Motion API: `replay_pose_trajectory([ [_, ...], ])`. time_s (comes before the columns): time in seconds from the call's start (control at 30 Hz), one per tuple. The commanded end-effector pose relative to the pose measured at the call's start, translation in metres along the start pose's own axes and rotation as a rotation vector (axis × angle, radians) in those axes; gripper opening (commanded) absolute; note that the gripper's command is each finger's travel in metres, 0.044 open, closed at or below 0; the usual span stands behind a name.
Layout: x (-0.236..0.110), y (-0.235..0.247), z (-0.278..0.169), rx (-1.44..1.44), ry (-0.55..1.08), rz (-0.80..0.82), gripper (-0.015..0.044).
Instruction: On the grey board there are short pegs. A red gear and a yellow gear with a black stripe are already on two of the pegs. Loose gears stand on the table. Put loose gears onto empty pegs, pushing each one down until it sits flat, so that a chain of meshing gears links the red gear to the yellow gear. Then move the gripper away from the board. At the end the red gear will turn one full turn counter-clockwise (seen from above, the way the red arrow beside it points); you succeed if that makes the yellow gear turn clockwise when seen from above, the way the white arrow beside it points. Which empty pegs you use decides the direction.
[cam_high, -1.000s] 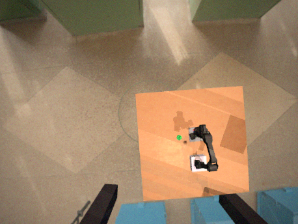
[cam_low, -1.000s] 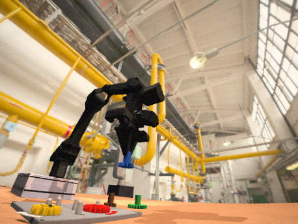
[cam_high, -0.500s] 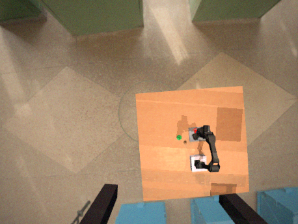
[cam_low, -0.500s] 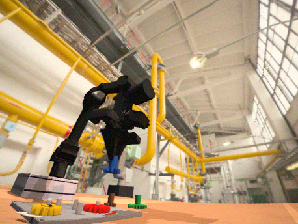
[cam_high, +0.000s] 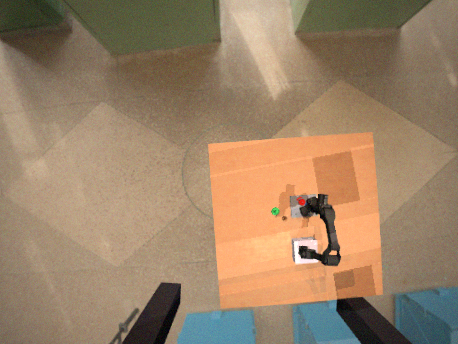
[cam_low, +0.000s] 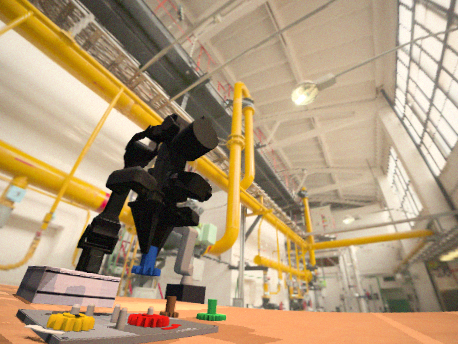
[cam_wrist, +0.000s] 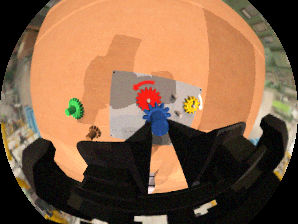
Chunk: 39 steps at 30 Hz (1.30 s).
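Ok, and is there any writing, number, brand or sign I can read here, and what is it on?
No word, number or brand is readable.
Curved red arrow: on the grey board, beside the red gear.
White arrow: same board, beside the yellow gear.
Faint marks near the red arrow: too small and blurred to read.

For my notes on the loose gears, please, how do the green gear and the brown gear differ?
The green gear is bright and wider; the brown gear is dark and smaller. Green stands farther from the board than brown. Both have upright stems.
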<state>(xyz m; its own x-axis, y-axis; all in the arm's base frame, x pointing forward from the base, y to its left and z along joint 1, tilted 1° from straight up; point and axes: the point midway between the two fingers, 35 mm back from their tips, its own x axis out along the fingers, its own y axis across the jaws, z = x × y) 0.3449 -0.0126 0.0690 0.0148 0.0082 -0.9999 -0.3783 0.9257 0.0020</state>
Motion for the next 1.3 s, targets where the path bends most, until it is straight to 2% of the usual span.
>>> replay_pose_trajectory([
  [0.0,0.004,-0.007,-0.007,-0.006,-0.002,-0.005,0.0],
  [0.23,0.011,-0.017,-0.019,-0.007,-0.001,-0.006,0.0],
  [1.27,0.01,-0.018,-0.02,-0.007,-0.001,-0.006,0.0],
])
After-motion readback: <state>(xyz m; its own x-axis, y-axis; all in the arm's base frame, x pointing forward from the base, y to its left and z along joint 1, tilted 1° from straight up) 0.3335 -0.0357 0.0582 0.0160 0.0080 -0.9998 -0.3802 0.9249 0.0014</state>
